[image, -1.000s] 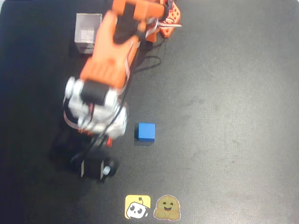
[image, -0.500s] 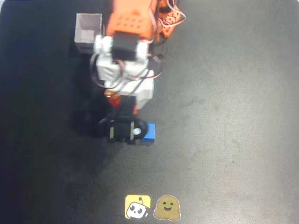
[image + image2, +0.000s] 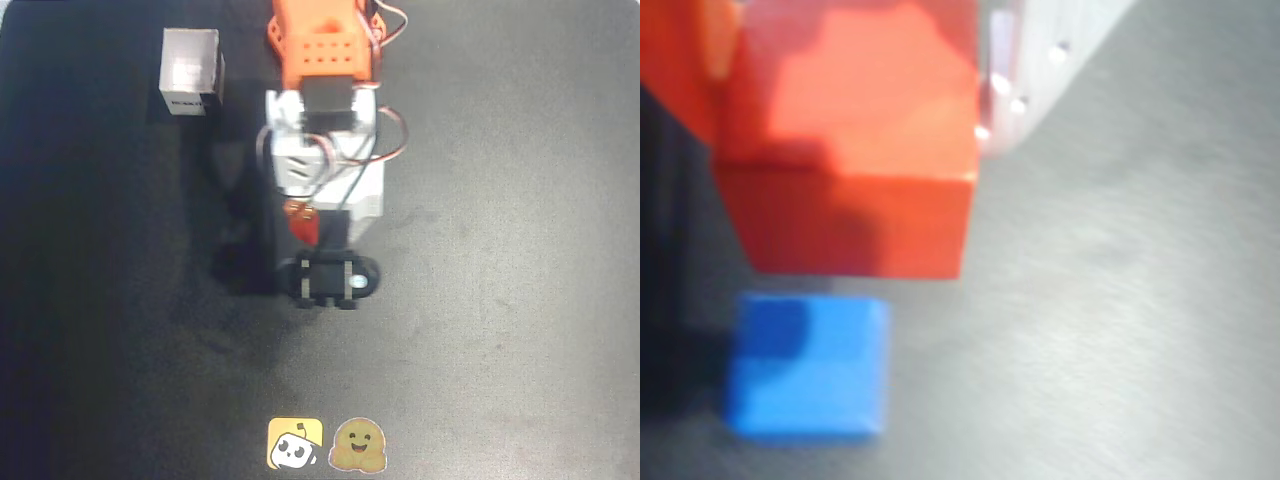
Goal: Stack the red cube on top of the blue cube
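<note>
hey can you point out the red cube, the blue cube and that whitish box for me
red cube [image 3: 855, 150], wrist view, on its upper face.
blue cube [image 3: 810, 365], wrist view, middle of its top face.
whitish box [image 3: 191, 72], overhead view, middle of its top.

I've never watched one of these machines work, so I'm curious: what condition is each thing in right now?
red cube: held in the gripper, lifted off the table, above the blue cube.
blue cube: lying flat on the table, nothing on it yet.
gripper: shut on the red cube, pointing down over the table.
white-grey box: standing apart at the table's far left, untouched.
two stickers: lying flat at the near edge.
</note>
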`<act>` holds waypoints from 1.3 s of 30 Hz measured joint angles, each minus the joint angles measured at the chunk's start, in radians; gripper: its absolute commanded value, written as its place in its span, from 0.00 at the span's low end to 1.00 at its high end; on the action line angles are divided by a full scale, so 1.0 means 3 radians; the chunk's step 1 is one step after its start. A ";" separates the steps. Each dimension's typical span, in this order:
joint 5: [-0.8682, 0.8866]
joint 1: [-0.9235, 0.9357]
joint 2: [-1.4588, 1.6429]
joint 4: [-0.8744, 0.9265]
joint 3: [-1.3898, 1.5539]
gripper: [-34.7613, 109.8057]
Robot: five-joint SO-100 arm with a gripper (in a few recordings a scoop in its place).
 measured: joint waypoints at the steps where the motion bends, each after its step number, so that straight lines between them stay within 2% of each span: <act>1: 0.0015 -0.0026 -0.0026 -0.0041 0.0000 0.24; 10: 0.0010 -0.0020 -0.0251 -0.0297 0.0041 0.24; 22: -0.0225 0.0307 -0.0302 -0.0547 0.0245 0.24; 39: -0.0261 0.0337 -0.0414 -0.0885 0.0532 0.24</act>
